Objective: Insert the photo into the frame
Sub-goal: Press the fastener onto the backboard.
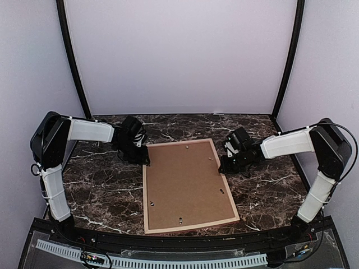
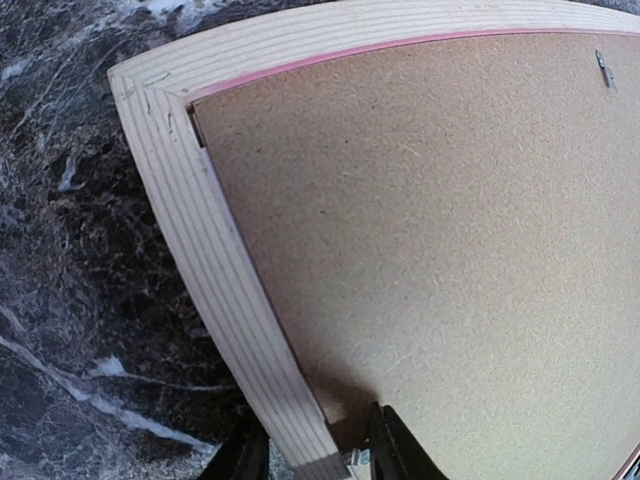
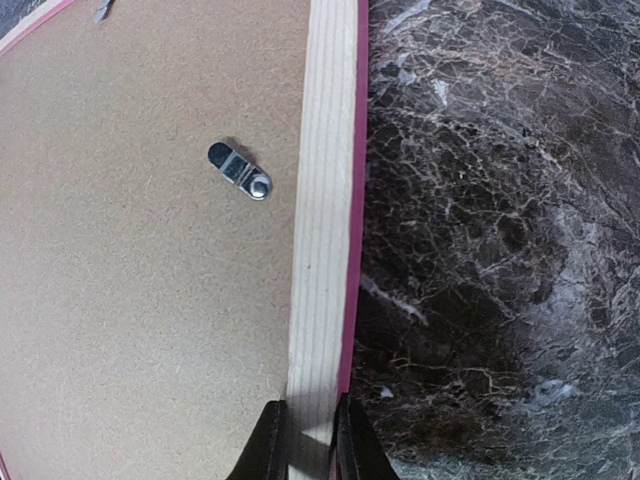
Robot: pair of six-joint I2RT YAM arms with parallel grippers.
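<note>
Two claws are on the frame point(image 3: 322, 200), which lies face down at the centre of the table point(image 1: 101, 190), pale wood back upward, with the brown backing panel point(image 1: 185, 185) seated in its recess. Your right gripper point(image 3: 308, 440) sits at 2 o'clock of the frame, fingers narrow and pinched across the right rail, one on the inner edge and one on the pink outer edge. I judge this hold steadies the frame against sliding. Your left gripper point(image 2: 315, 455) straddles the left rail near the 10 o'clock corner, a finger on either side; whether it grips cannot be told from these views. A turn clip point(image 3: 240, 170) lies on the panel just beside the right rail. The photo is not visible; whether it lies under the panel is undetermined, so verify this before you secure any clip.
</note>
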